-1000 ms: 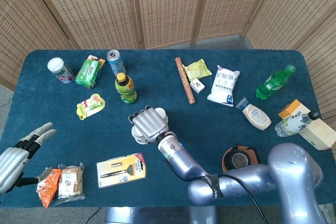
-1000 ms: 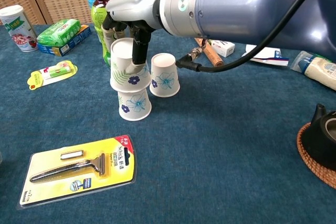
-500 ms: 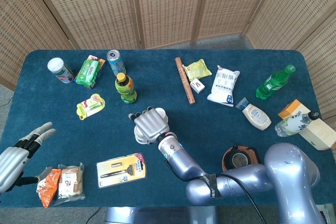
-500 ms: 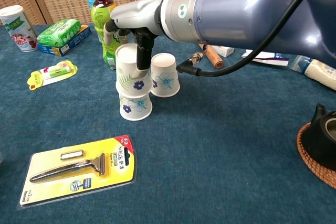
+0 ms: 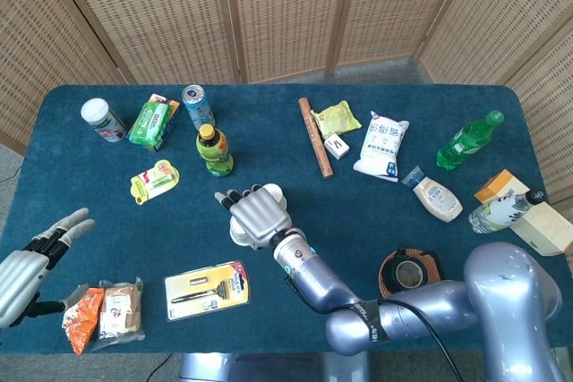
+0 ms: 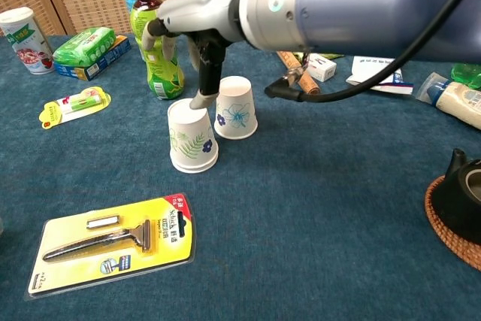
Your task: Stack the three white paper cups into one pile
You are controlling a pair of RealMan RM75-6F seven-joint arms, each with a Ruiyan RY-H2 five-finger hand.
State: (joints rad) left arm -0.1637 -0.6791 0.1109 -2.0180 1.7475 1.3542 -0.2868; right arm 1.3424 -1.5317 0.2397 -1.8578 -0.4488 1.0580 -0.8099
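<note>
Two white paper cups sit nested upside down as one short stack point(image 6: 193, 139), the outer one printed with a green fern. A third upturned cup point(image 6: 236, 116) with a blue flower stands just to its right, touching or nearly so. My right hand point(image 6: 201, 24) hovers over the stack with fingers spread, and one fingertip point(image 6: 200, 98) reaches down to the stack's top edge. In the head view the right hand point(image 5: 259, 214) covers most of the cups; only a rim of the third cup point(image 5: 273, 191) and an edge of the stack show. My left hand point(image 5: 29, 266) hovers open above the table's left front edge.
A green tea bottle point(image 6: 156, 43) stands right behind the cups. A yellow razor pack point(image 6: 113, 242) lies in front of them. A teapot on a coaster point(image 6: 460, 201) sits at the right. Snack bags point(image 5: 106, 310) lie by the left hand; bottles and packets line the back.
The fern cup, held up over the lower cup a second ago, has slid fully down over it. The right hand has let go and spread its fingers above. The left hand has not moved.
</note>
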